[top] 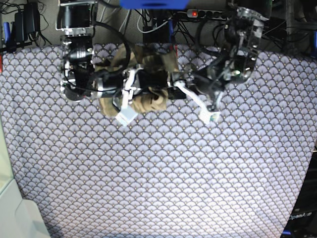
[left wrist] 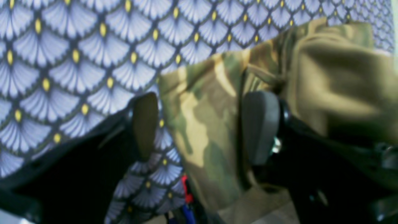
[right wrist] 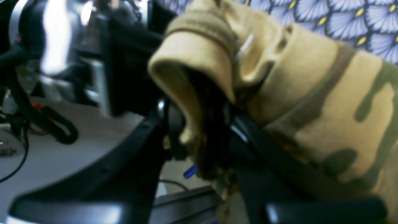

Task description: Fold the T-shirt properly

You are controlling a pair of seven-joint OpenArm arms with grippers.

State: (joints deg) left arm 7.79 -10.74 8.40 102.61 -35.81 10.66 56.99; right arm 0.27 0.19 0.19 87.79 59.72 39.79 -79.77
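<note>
Left wrist view: the left gripper [left wrist: 199,127] has its jaws spread wide, one dark pad over the patterned cloth [left wrist: 77,56] that covers the worktop, the other grey pad beside a fold of the camouflage T-shirt [left wrist: 199,124]. A strip of the shirt lies between the jaws, and nothing is clamped.

Right wrist view: the right gripper [right wrist: 202,137] has a thick tan roll of the T-shirt [right wrist: 311,102] between its jaws; blur hides whether they press it or stand loose.

Base view: the T-shirt [top: 148,101] lies bunched in a lump at the far edge of the cloth [top: 158,173], between the two arms, with both grippers at it
</note>
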